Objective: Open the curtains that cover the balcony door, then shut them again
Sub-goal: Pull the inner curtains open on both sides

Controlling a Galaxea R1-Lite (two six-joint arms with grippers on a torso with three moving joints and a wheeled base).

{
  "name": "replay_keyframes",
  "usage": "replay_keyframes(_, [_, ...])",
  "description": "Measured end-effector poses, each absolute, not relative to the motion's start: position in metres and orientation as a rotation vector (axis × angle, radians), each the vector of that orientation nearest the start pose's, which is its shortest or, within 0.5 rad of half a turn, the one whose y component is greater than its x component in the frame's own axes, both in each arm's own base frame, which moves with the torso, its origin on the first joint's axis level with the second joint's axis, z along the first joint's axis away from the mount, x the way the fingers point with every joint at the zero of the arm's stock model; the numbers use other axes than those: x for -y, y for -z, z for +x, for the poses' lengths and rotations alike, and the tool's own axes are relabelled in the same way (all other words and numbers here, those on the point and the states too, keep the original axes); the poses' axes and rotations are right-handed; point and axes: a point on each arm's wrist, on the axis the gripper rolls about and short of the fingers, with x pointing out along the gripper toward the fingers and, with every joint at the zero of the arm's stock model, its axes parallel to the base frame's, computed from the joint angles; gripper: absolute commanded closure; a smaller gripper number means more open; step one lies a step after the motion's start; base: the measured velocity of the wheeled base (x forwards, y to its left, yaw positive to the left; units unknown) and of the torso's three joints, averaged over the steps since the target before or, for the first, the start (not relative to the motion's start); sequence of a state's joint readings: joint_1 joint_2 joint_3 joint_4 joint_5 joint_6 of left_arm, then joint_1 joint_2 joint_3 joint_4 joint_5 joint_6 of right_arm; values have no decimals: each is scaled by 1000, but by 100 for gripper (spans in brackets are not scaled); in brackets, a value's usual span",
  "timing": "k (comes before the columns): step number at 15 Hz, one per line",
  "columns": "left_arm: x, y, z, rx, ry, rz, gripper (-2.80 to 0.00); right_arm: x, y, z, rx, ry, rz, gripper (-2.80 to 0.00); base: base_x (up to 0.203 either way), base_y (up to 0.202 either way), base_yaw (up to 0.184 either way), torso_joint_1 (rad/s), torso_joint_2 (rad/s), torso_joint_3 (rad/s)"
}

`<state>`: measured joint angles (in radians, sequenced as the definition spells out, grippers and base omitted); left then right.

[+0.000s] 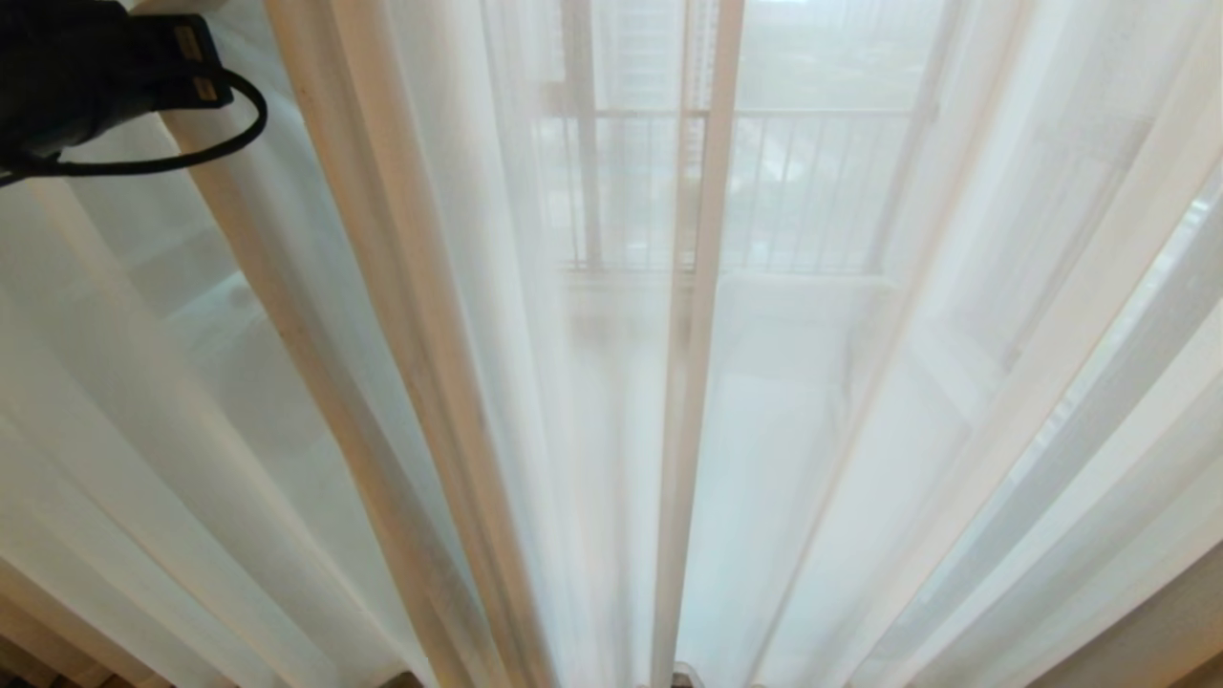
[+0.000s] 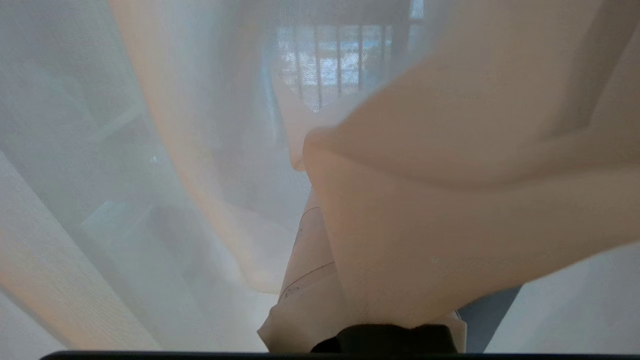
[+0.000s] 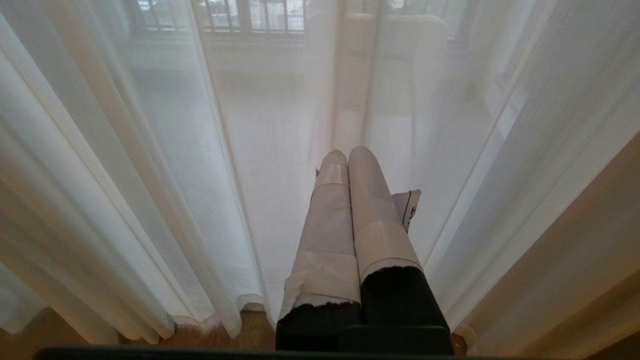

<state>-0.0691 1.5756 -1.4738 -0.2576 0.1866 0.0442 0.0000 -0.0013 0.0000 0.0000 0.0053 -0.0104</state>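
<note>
This looks like a home, a living space opening onto a balcony. Floor-length sheer white curtains (image 1: 812,401) hang in long folds to a wooden floor (image 3: 240,335). Through the fabric, a door frame (image 1: 707,191) and a balcony railing (image 1: 812,191) with vertical bars show faintly.

Ahead: the curtains (image 1: 535,382) hang across the whole front, folds touching, no parting visible.
Behind fabric: balcony railing (image 1: 764,182).
Left gripper (image 2: 320,165): fabric draped over it.
</note>
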Motion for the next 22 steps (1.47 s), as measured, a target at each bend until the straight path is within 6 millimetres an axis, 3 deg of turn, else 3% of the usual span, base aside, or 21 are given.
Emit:
replay_keyframes(12, [30,-379,273,181,-71,14,0,0,-75,-23,1,-5,-10,0,0,0,0,0,0,0])
replay_keyframes(22, [23,-377,275,176,-91,18,0,0,-75,-23,1,-6,-11,0,0,6,1,0,0,0])
